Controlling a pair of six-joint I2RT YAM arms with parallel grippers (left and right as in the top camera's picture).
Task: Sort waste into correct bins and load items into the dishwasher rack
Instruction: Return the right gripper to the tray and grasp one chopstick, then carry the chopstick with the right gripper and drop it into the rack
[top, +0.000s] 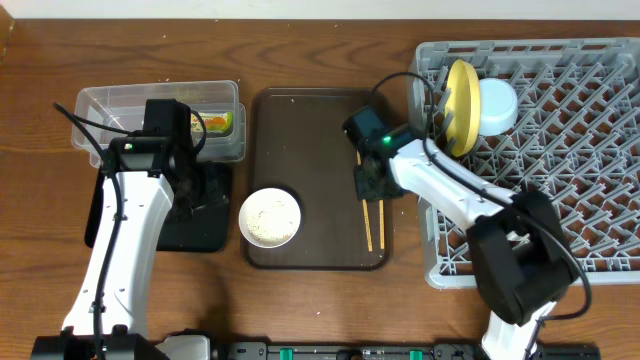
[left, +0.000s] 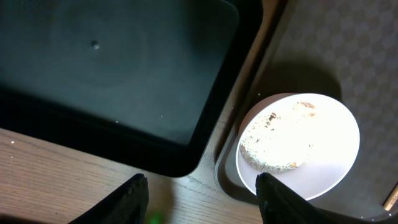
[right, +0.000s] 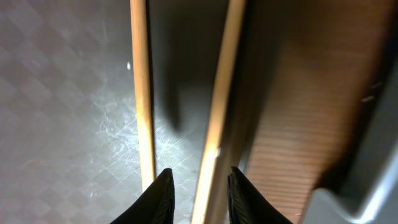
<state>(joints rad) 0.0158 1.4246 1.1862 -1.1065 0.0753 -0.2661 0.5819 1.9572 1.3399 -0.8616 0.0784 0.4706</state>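
Two wooden chopsticks (top: 372, 222) lie at the right edge of the brown serving tray (top: 310, 130). My right gripper (top: 368, 185) hovers low over their upper ends, slightly open; in the right wrist view its fingers (right: 200, 196) straddle the right chopstick (right: 221, 106), and the left chopstick (right: 141, 93) lies outside them. The white bowl (top: 270, 217) with white rice crumbs (left: 277, 143) sits at the tray's front left. My left gripper (left: 202, 205) is open and empty over the black tray (left: 112, 68). The yellow plate (top: 462, 92) and light blue bowl (top: 497, 105) stand in the grey rack (top: 560, 180). The white cup is out of view.
The clear tub (top: 110, 105) stands behind the black tray (top: 200, 235) and holds the yellow-green wrapper (top: 215, 122). The rack's near-left wall is close to the right of the chopsticks. Bare wood table lies in front of the trays.
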